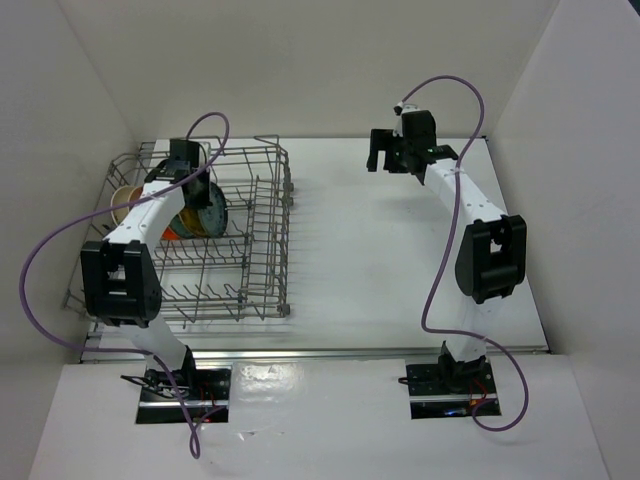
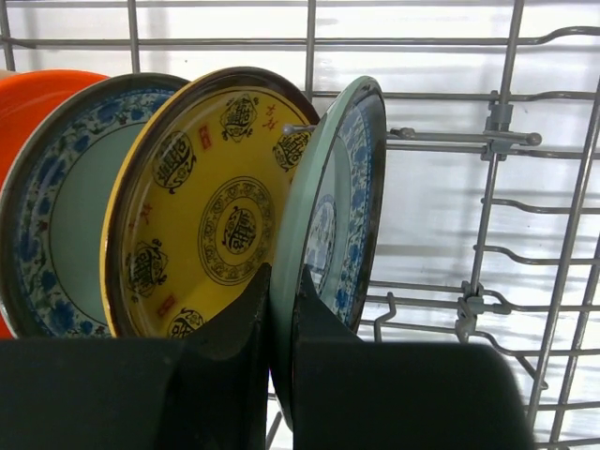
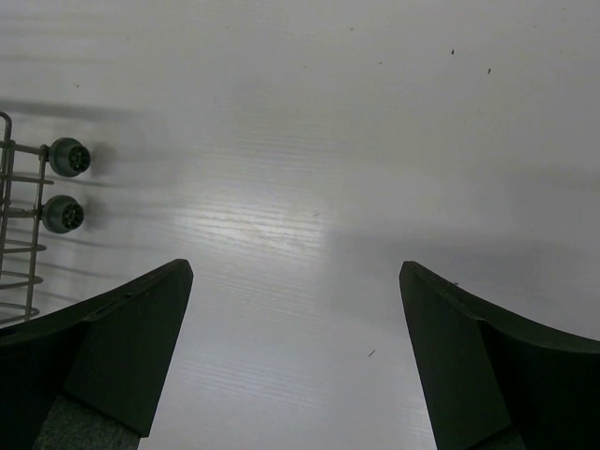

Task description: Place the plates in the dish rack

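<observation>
1. The white table (image 1: pixel 370 260) carries everything, with both arms bolted at its near edge.
2. The large grey wire dish rack (image 1: pixel 265 240) sits on the left half of the table. Its upright tines let plates stand on edge rather than lie flat.
3. The left arm reaches from the near edge into the rack's far-left part. The right arm stretches over the far right of the table, well apart from the rack and probably parked out of the way.
4. At least five plates stand on edge in a tight, overlapping row inside the rack, all leaning the same way, among them:
   - a plain orange-red plate (image 2: pixel 33 94)
   - a blue-and-white patterned plate (image 2: pixel 66 206)
   - a yellow plate with dark pattern (image 2: pixel 211 206)
   - a pale green plate with blue pattern (image 2: pixel 342 206)
5. The left gripper (image 2: pixel 282 281) pinches the green plate's upper rim, one finger on each face, with only the plate's thickness between them. That grip seems meant to keep the plate upright while it settles. The fingers hide its foot, so I cannot tell if it is seated.
6. The right gripper (image 3: pixel 295 272) is spread wide over bare table, holding nothing.
</observation>
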You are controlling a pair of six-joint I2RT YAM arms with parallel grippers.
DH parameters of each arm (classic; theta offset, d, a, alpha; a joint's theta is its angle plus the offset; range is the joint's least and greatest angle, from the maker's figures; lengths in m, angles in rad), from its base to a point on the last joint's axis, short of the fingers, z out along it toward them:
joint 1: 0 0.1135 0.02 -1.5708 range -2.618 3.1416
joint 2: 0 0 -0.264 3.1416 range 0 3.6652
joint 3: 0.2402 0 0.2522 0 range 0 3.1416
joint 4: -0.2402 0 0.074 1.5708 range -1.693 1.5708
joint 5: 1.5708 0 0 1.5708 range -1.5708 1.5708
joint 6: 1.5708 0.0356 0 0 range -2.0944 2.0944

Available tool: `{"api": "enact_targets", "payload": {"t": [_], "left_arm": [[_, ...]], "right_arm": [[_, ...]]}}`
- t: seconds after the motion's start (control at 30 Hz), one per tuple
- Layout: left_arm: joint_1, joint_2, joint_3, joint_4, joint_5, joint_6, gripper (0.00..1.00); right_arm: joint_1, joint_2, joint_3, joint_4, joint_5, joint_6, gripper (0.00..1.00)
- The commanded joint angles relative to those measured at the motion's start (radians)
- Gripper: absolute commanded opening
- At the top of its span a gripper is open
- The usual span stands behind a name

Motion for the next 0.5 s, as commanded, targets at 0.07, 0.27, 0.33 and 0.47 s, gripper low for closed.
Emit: {"api": "enact_targets", "payload": {"t": [0.07, 0.27, 0.33, 0.47], "left_arm": [[-0.009, 0.036, 0.047, -0.077, 0.043, -0.012, 0.14], [-0.018, 0.050, 0.070, -0.109, 0.033, -0.012, 0.47], [-0.027, 0.022, 0.070, -0.109, -0.013, -0.024, 0.67], [-0.027, -0.051, 0.045, -0.075, -0.035, -0.025, 0.72]], "right_arm": [[0.004, -0.033, 0.007, 0.034, -0.015, 0.009, 1.00], [0.004, -0.044, -0.015, 0.045, -0.015, 0.009, 1.00], [0.004, -0.053, -0.015, 0.045, -0.026, 0.009, 1.00], [0.004, -0.062, -0.015, 0.054, -0.038, 0.009, 1.00]]}}
